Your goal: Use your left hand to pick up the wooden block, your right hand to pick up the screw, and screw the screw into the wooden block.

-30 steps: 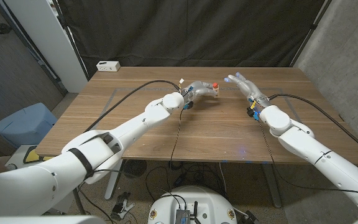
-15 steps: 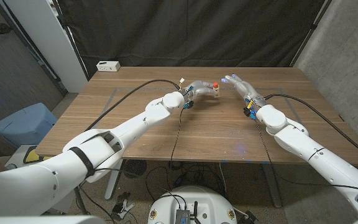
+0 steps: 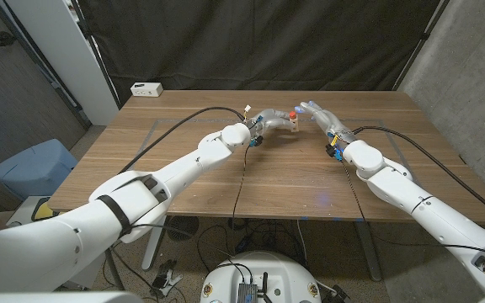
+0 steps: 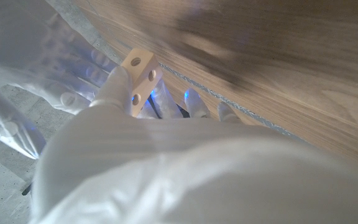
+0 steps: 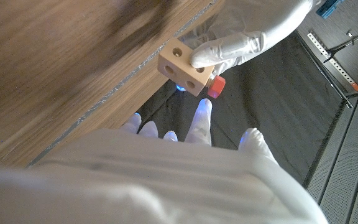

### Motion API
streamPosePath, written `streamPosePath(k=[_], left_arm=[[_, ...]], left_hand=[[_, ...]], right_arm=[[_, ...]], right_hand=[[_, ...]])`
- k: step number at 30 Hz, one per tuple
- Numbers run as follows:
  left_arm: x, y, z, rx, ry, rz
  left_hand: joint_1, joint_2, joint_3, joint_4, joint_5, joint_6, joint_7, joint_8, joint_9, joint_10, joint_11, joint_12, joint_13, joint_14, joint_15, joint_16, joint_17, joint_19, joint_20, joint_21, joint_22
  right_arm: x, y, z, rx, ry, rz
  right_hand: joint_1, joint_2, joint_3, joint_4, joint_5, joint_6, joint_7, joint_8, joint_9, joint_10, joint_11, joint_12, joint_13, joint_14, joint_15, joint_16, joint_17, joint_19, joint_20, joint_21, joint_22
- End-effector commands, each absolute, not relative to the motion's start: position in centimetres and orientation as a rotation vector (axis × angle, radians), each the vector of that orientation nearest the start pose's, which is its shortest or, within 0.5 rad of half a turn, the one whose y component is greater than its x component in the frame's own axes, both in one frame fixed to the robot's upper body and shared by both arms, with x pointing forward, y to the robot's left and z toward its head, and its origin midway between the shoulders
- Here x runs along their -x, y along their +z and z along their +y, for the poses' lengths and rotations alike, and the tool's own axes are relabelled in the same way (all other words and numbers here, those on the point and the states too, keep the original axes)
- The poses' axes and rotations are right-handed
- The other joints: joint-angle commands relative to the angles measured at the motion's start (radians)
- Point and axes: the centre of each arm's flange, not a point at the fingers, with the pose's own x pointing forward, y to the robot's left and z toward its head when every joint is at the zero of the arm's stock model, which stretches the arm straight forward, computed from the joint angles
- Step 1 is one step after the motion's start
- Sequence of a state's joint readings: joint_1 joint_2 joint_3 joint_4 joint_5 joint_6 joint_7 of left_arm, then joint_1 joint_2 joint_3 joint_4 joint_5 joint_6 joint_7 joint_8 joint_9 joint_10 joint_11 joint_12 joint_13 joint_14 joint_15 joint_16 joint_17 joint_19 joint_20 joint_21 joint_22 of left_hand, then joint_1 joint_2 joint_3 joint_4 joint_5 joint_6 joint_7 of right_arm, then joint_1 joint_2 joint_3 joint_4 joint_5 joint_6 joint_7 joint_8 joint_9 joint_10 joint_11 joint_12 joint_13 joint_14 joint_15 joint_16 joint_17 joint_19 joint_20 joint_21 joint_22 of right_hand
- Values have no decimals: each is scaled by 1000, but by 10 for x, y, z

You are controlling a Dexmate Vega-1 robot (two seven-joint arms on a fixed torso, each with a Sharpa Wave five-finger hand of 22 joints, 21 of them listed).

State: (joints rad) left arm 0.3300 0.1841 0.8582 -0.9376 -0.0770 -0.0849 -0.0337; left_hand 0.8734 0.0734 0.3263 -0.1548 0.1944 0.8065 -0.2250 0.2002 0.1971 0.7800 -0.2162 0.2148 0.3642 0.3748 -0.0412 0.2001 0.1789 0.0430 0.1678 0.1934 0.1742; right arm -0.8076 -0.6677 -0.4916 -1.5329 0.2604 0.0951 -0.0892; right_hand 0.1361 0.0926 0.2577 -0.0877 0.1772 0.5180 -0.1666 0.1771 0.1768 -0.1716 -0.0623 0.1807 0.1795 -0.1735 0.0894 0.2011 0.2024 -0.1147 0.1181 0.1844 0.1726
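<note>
The wooden block (image 5: pixel 187 68) was held above the far middle of the desk (image 3: pixel 183 181), gripped in the fingers of the left hand (image 3: pixel 269 119). Round holes showed on its faces. A red screw (image 5: pixel 215 86) sat against one face of the block; how far it was seated could not be judged. The right hand (image 3: pixel 321 115) was just beside the block, its fingers extended and apart toward the screw, gripping nothing visible; whether the fingertips (image 5: pixel 203 111) touched the screw could not be told. At the far left corner of the desk lay a small white box (image 3: pixel 146 88)
</note>
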Motion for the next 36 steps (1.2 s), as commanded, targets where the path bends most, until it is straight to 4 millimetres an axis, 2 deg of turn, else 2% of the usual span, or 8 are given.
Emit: streamPosePath(k=[1,17,36], left_arm=[[-705,42,25,-725,-458,-535],[-705,38,24,-725,-458,-525],[-704,33,24,-712,-459,-519]], left_hand=[[-2,-2,4,3,8,54,18,6,3,7,1,3,6,3,-45,1,2,-6,3,2,4],[-1,-1,4,2,9,55,18,6,3,7,1,2,6,4,-44,1,2,-6,4,3,4],[1,-1,4,2,9,57,23,6,4,8,1,2,7,5,-45,2,2,0,0,5,4]], right_arm=[[-634,4,-244,505,212,-595],[-628,5,-241,526,214,-604],[-622,2,-241,556,220,-593]], right_hand=[[-32,0,-9,19,6,11,-3,6,3,-75,6,3,2,-176,3,0,4,-7,2,3,2],[-81,-1,-27,50,14,22,1,10,3,-72,8,7,2,-178,1,4,9,-10,-2,5,2],[-98,2,-31,65,21,27,3,11,2,-67,6,9,1,-175,0,7,9,-7,-5,8,2]])
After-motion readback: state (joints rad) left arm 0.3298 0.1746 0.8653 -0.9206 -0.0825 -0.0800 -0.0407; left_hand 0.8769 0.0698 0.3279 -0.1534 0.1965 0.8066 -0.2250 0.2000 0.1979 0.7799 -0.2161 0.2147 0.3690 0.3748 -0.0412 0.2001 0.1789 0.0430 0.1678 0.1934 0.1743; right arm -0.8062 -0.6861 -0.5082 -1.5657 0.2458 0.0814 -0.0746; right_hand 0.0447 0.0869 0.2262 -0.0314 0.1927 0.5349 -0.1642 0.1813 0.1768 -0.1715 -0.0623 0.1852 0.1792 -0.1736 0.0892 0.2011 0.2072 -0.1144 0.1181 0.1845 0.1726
